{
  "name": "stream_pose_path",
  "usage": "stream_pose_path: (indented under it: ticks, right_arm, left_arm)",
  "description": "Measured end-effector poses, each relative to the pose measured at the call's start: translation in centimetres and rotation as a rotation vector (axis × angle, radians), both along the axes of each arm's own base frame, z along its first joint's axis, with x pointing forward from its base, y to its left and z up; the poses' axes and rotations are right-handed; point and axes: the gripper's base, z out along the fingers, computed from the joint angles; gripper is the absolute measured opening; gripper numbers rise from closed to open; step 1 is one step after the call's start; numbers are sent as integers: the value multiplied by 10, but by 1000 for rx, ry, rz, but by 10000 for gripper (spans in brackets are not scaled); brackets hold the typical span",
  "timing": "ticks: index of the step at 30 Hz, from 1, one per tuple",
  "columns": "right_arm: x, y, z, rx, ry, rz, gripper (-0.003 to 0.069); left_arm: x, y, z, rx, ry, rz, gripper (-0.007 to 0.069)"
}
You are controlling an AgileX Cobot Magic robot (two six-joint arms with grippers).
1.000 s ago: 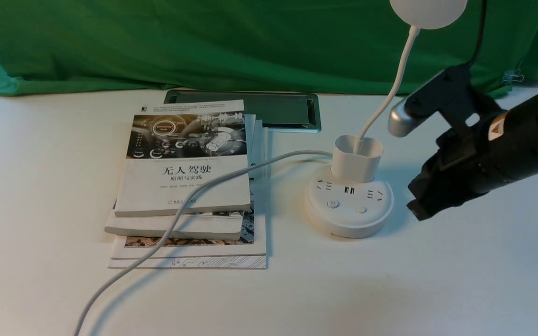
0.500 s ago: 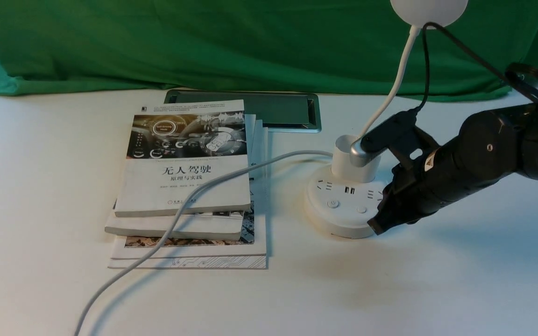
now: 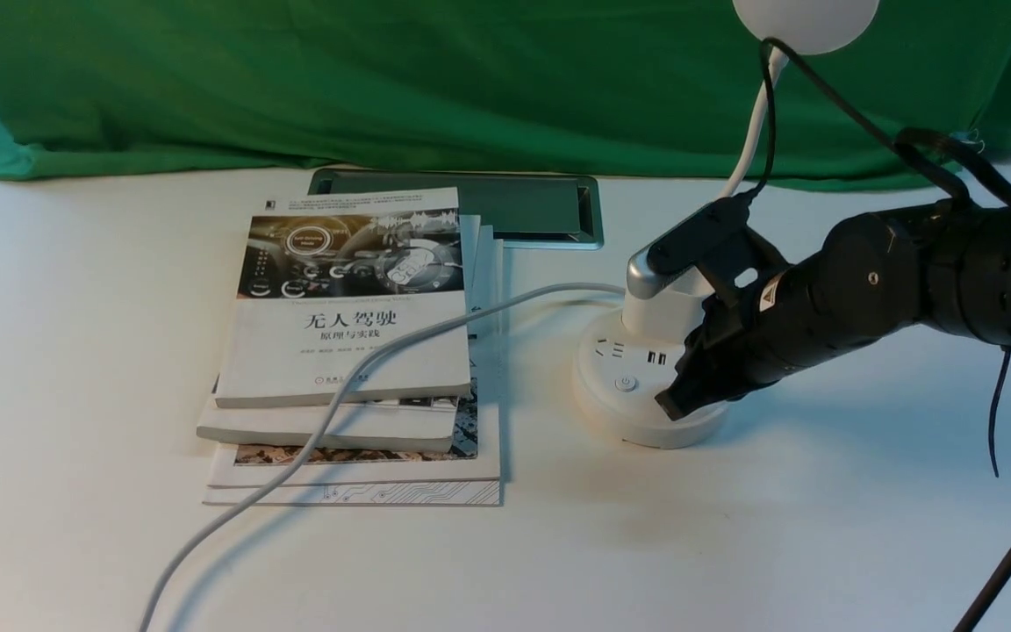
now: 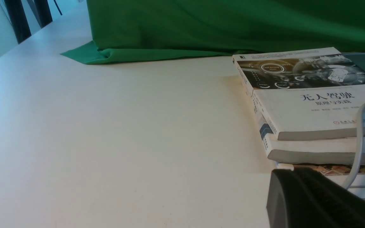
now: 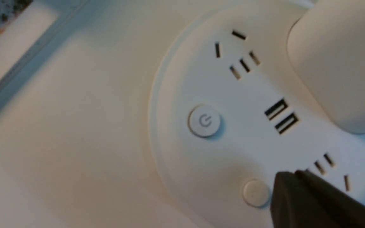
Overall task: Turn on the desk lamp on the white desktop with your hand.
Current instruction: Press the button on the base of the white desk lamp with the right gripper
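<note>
The lamp (image 3: 606, 408) stands on the desktop (image 3: 505, 562), to the right of the books (image 3: 347, 351); its round base is the landmark here. The right gripper (image 3: 674, 405) is much the nearer hand, its tips above the base's near right part. The power button (image 3: 626, 384) lies left of those tips and a little farther forward on the base; the plain button (image 5: 256, 193) is just beside them. Both buttons are round, so neither has a long axis to match.

The right arm (image 3: 874, 281) reaches in from the right of the base, sloping down and leftward, jaws together with nothing between them. Whether the tips touch the base, I cannot tell. The left gripper (image 4: 293, 193), also closed, is well apart, left of the base and nearer the robot.

If the power button is the switch, the right tips need a short leftward shift, then a press down, keeping clear of the cup (image 3: 659, 314).
</note>
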Motion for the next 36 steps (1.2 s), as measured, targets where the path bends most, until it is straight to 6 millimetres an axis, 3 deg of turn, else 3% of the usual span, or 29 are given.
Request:
stream_pose_path:
  ticks: [29,36]
  right_arm:
    - [4,9,-20,-3,35,3,27]
    - [0,7,-6,11,21,-2,27]
  left_arm:
    - [0,0,0,0,0,0,21]
    - [0,0,0,0,0,0,21]
